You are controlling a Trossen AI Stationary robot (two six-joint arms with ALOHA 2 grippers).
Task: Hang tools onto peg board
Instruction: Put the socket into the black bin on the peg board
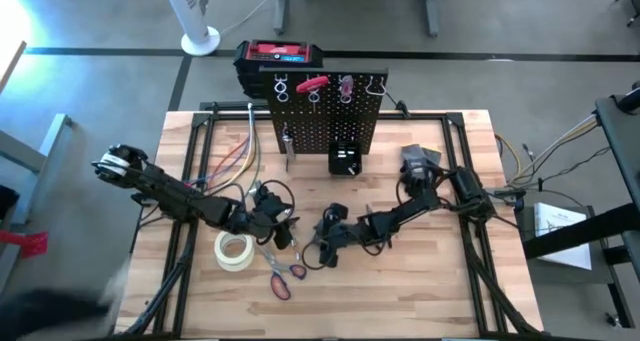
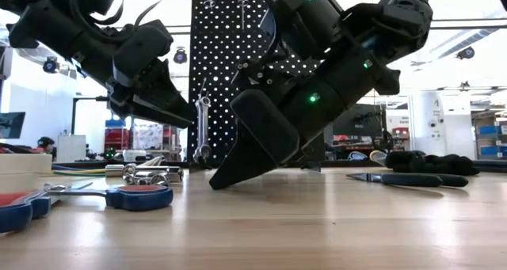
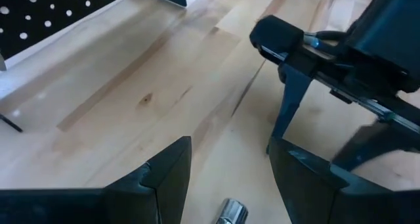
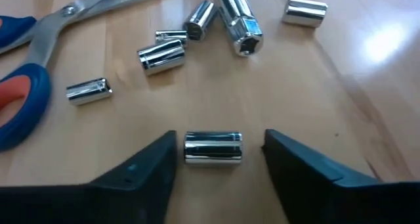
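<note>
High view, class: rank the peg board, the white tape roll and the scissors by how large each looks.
1. peg board, though upright, so foreshortened from above
2. scissors
3. white tape roll, close to the scissors; that order is unsure

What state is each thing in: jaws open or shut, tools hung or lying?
Right gripper: jaws open, one either side of a socket lying on the table.
Left gripper: jaws open, empty, low over the table.
Scissors: lying flat, not hung.
Loose sockets: lying scattered.
Wrench: hanging on the peg board.
Tape roll: lying flat.
</note>
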